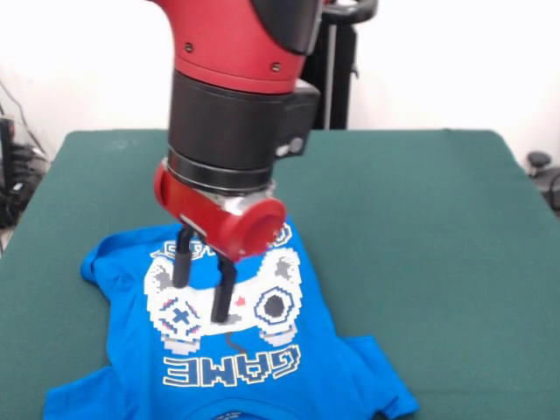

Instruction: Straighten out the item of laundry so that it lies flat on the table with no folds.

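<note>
The bright blue T-shirt (262,367) lies print up on the near left part of the dark green table (420,219). Its "GAME" lettering and collar are toward the picture's bottom edge, which cuts it off. Its far left corner (96,261) looks bunched, and the sleeve (381,389) is wrinkled. The red and black arm comes down from above. My gripper (200,302) is open, its two black fingers (181,267) pointing down over the white controller print (271,302). I cannot tell whether the tips touch the cloth. Nothing is between them.
A black stand (337,61) rises behind the table's far edge. Cables and gear (13,175) sit off the left side, and a dark object (538,162) sits off the right side. The table's right half shows bare green cloth.
</note>
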